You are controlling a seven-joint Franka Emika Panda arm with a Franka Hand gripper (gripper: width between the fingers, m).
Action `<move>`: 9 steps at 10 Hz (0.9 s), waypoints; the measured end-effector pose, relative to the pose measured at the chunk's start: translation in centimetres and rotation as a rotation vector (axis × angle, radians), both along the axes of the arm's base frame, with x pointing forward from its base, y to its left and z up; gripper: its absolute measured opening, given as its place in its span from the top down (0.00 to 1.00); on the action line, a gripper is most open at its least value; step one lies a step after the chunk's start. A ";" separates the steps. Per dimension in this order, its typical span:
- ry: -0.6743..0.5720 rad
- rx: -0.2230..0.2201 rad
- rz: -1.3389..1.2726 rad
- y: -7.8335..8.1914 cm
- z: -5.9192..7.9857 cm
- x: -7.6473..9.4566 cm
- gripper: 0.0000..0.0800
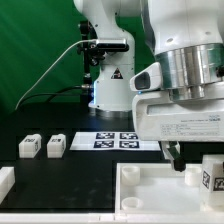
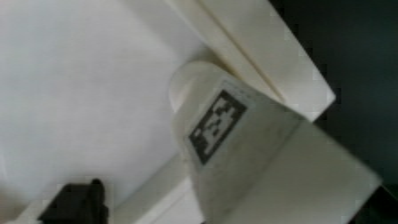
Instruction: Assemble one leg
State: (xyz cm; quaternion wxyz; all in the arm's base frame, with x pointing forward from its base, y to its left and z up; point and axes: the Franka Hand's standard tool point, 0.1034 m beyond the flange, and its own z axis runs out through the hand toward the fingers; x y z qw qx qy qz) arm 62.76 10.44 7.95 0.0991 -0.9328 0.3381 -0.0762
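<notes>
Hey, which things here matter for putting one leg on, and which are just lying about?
For the job:
- leg on the exterior view's right
- large white panel

Lying about:
- two spare legs
- marker board

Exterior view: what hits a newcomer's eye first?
The end effector looms large at the exterior view's right, low over the white panel. Just beside it is a tagged leg; two more legs sit together left of the marker board.
</notes>
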 end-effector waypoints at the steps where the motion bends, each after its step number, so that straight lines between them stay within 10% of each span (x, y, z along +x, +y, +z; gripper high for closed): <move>1: 0.005 -0.046 0.180 1.5 1.1 0.2 0.19; 4: -0.018 -0.182 0.791 1.9 0.6 0.4 0.19; 6: 0.006 -0.177 0.797 1.4 -1.3 0.3 0.19; 8: 0.005 -0.177 0.796 1.4 -1.2 0.3 0.30; 9: 0.005 -0.177 0.796 1.4 -1.2 0.3 0.62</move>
